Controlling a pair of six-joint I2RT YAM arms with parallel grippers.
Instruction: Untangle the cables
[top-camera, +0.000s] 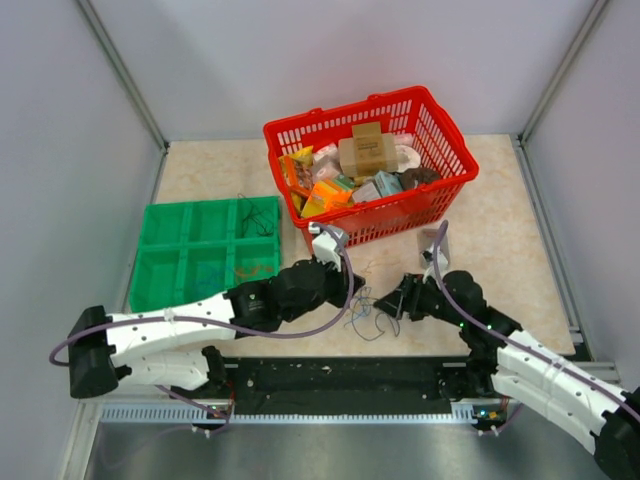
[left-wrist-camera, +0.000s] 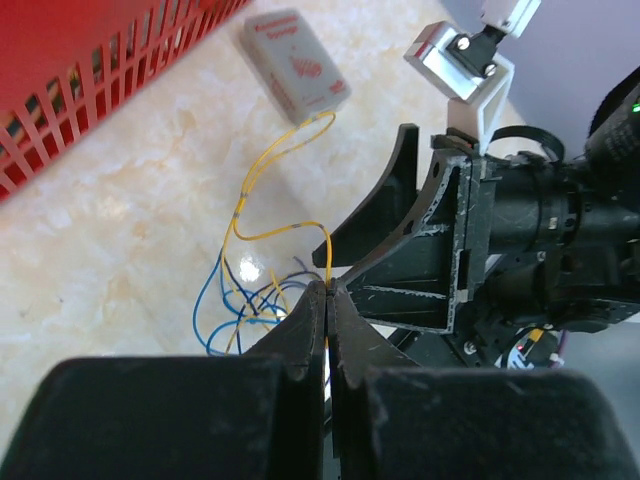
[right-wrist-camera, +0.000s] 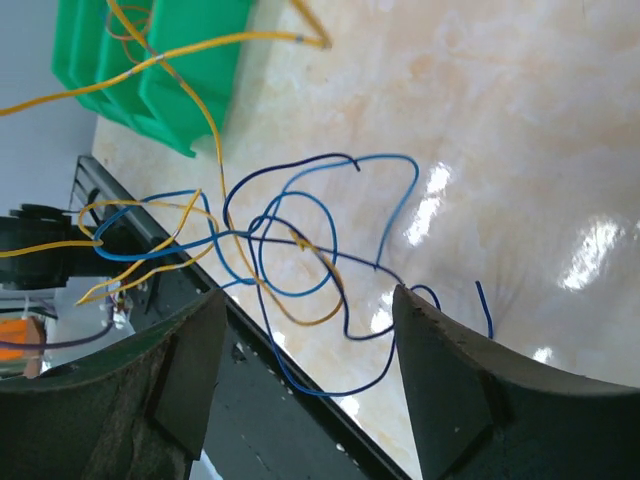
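**Left gripper** (left-wrist-camera: 328, 292): black, with matte, wedge-shaped jaws. The jaws are clenched flat together, and a yellow strand of the cables (right-wrist-camera: 290, 235) is pinched at their tips, well above the tabletop (right-wrist-camera: 500, 120).

**Right gripper** (right-wrist-camera: 308, 295): black, with two broad, flat-faced jaws spread wide apart. Nothing is gripped. The loops of the tangle are seen in the gap between the jaws, hanging in the air beyond them. Whether the jaws touch any strand cannot be told. It is set facing the left gripper, close by.

**Cables:** hair-thin, springy wires in yellow, light blue and dark blue, curled into loose overlapping loops. The small tangle hangs above the tabletop between the two grippers, in front of the basket. One long yellow strand is drawn out of it towards the left gripper. A few more thin strands are seen in the tray compartments nearest the basket.

**Tabletop:** glossy, marbled beige, with bright glare patches.

**Box** (left-wrist-camera: 295, 62): small, flat, grey with red print. It lies on the tabletop beyond the tangle, beside the basket.

**Basket** (left-wrist-camera: 90, 60): red plastic lattice walls, rectangular, filled with assorted packets (top-camera: 367, 152).

**Tray** (right-wrist-camera: 170, 70): green moulded plastic, divided into square compartments, left of the basket.
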